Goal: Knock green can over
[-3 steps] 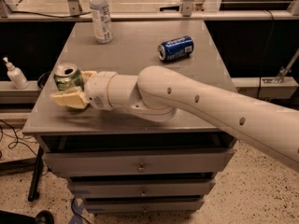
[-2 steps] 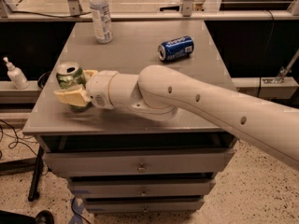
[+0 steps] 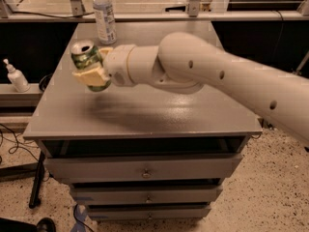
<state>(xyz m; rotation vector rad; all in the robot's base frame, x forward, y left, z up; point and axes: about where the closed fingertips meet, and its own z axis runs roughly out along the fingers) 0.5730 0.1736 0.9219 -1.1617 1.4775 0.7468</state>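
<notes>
The green can, light green with a silver top, is in my gripper over the left part of the grey table. The can is off the tabletop and tilted, with its top leaning to the upper left. A pale yellow finger runs across the can's lower side, and the other sits behind it. A blurred shadow lies on the table below. My white arm reaches in from the right.
A clear plastic bottle with a white label stands at the table's back left, just behind the gripper. A white pump bottle stands on a ledge to the left. Drawers are under the tabletop. The blue soda can is hidden.
The green can, which stood on the table's left side with the gripper around it, is now raised off the surface and tilted. The gripper has moved up and back toward the bottle.
</notes>
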